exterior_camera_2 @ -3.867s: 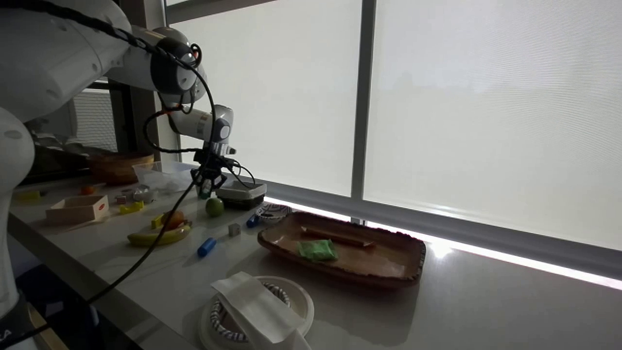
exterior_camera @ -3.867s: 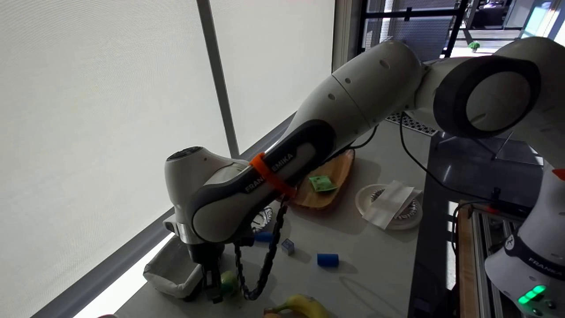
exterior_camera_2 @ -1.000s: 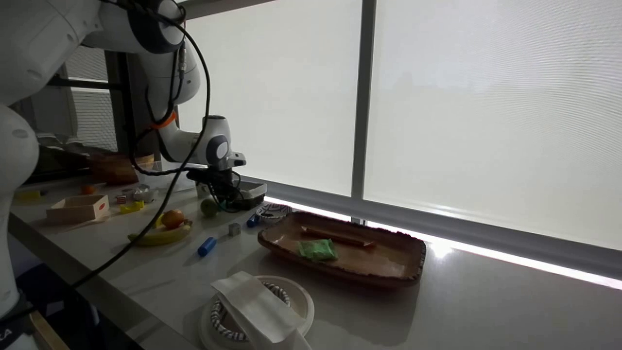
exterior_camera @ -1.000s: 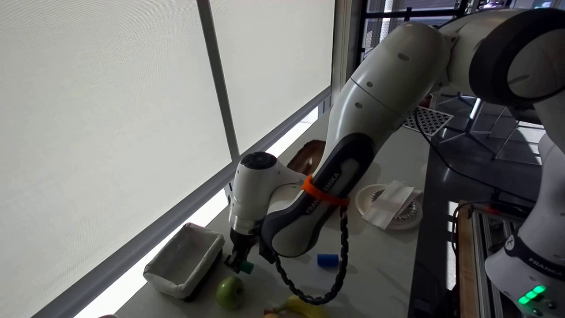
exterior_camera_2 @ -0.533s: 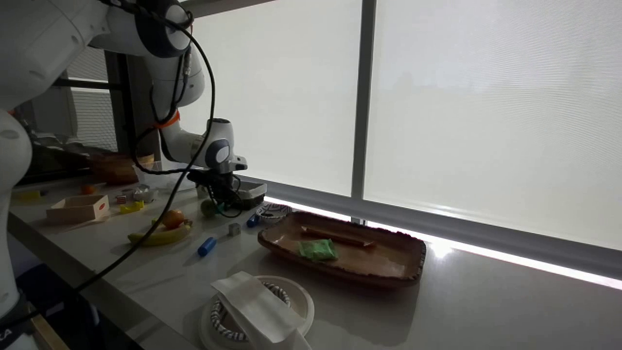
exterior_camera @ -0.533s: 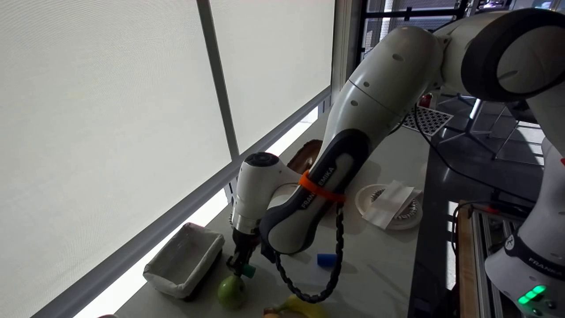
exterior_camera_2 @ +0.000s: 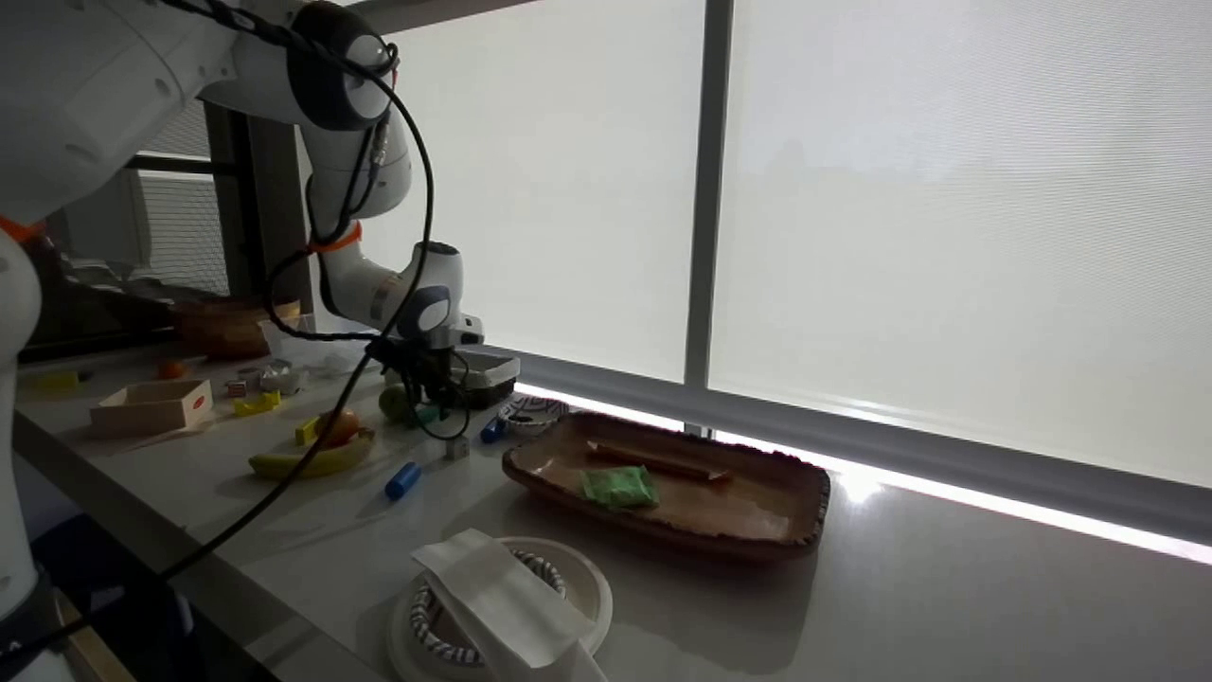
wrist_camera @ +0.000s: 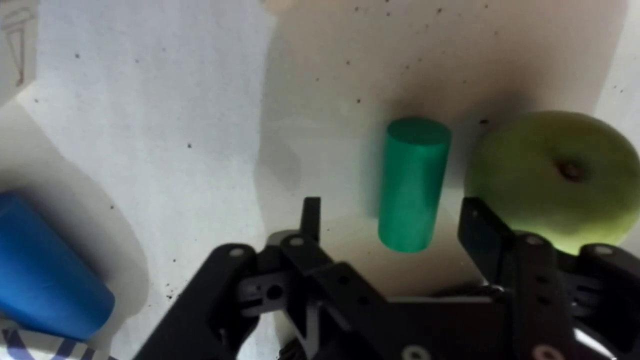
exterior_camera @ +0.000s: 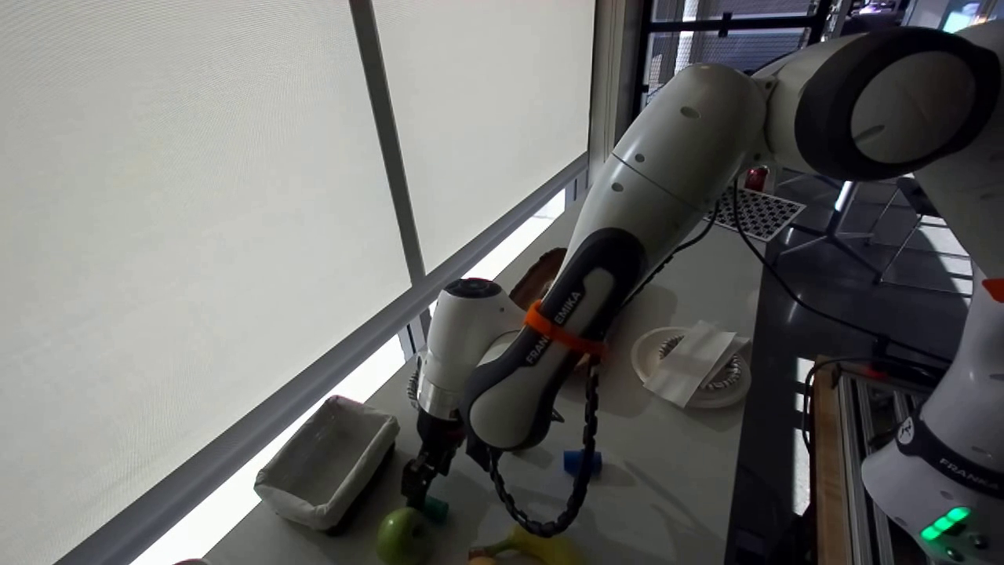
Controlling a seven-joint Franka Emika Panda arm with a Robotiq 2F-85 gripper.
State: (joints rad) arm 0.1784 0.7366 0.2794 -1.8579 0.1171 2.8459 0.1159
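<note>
Forearm lettering (exterior_camera: 569,307): is reading "FRAN" and "EMIKA", an orange band (exterior_camera: 568,337) crossing between.
Base lettering (exterior_camera: 969,473): is reading "FRANKA".
Arm (exterior_camera: 667,161): is slanting down toward the claw (wrist_camera: 391,219), its last link (exterior_camera: 453,345) pointing steeply downward.
Claw: is standing wide.
Green cylinder (wrist_camera: 414,187): is lying between the claw's jaws, gaps showing on both sides.
Green apple (wrist_camera: 552,185): is sitting just beside one jaw, contact unclear.

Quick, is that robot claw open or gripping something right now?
Gripper: open, holding nothing; in the wrist view a smooth green cylinder shows between its spread jaws, touching neither.
</note>
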